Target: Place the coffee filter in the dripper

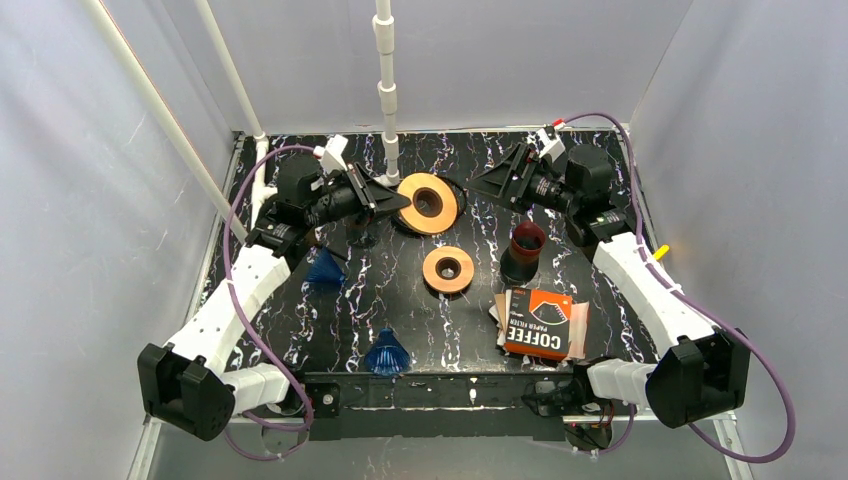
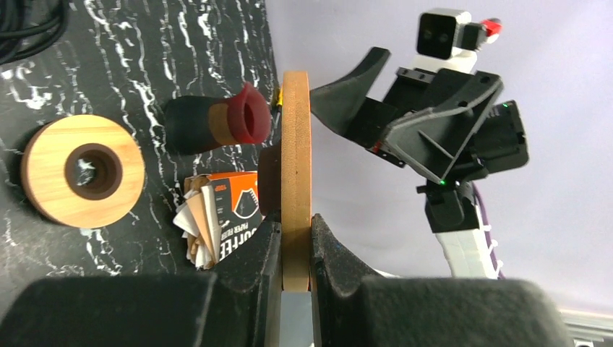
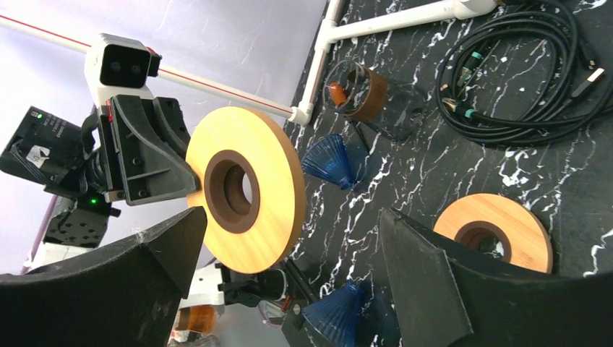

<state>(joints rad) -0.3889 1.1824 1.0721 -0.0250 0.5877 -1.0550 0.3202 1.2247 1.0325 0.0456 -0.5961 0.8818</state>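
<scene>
Upper centre, the left gripper [image 2: 295, 249] pinches a wooden ring [image 1: 428, 203] by its edge. The right gripper [image 3: 289, 253] is spread wide, holding nothing. Filter pack [image 1: 541, 323] lower right; red cup [image 1: 525, 247] contents unclear.

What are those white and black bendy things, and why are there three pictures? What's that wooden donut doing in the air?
Those are two robot arms, each ending in a two-finger claw. One picture looks down from above; the other two come from little cameras on the arms' wrists. The left claw is pinching a wooden ring by its edge and holding it up off the table. The right claw is wide open, holding nothing. On the table lie another wooden ring, two blue cones that are coffee drippers, a dark red cup, and a pack of paper coffee filters. The filters are made to go into a dripper.
</scene>
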